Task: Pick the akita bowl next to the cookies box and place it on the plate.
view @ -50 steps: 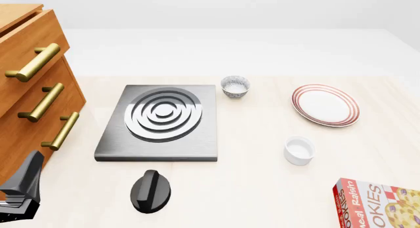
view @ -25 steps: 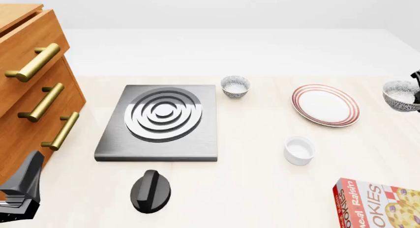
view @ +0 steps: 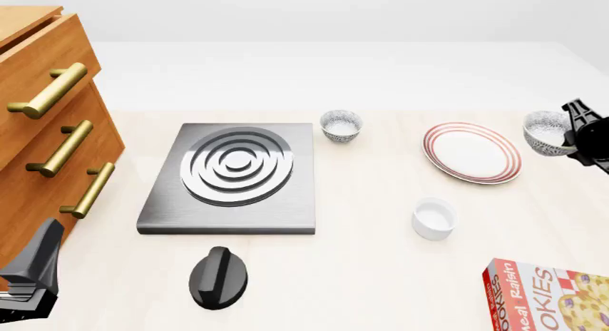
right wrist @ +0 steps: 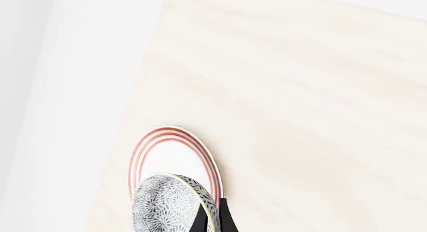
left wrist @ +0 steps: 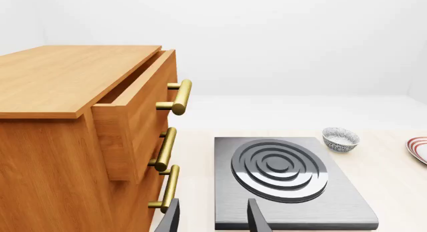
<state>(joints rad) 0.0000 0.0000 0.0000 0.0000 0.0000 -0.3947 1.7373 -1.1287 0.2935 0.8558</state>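
Note:
The speckled akita bowl (view: pixel 546 132) hangs in the air just right of the plate (view: pixel 472 153), with my right gripper (view: pixel 574 131) shut on its rim. In the right wrist view the akita bowl (right wrist: pixel 169 204) overlaps the near edge of the red-ringed plate (right wrist: pixel 175 154), and one dark finger (right wrist: pixel 224 218) shows beside it. The cookies box (view: pixel 548 296) lies at the front right corner, partly cut off. My left gripper (view: pixel 31 274) rests at the front left, and in the left wrist view that gripper (left wrist: pixel 213 221) is open on nothing.
A second speckled bowl (view: pixel 341 124) stands just right of the back corner of the grey burner slab (view: pixel 231 175). A plain white cup (view: pixel 434 218) sits in front of the plate. A black knob (view: pixel 219 276) lies near the front. A wooden drawer cabinet (view: pixel 48 131) fills the left side.
My right gripper has come in from the right edge carrying the bowl and moved left toward the plate. The left arm has stayed still.

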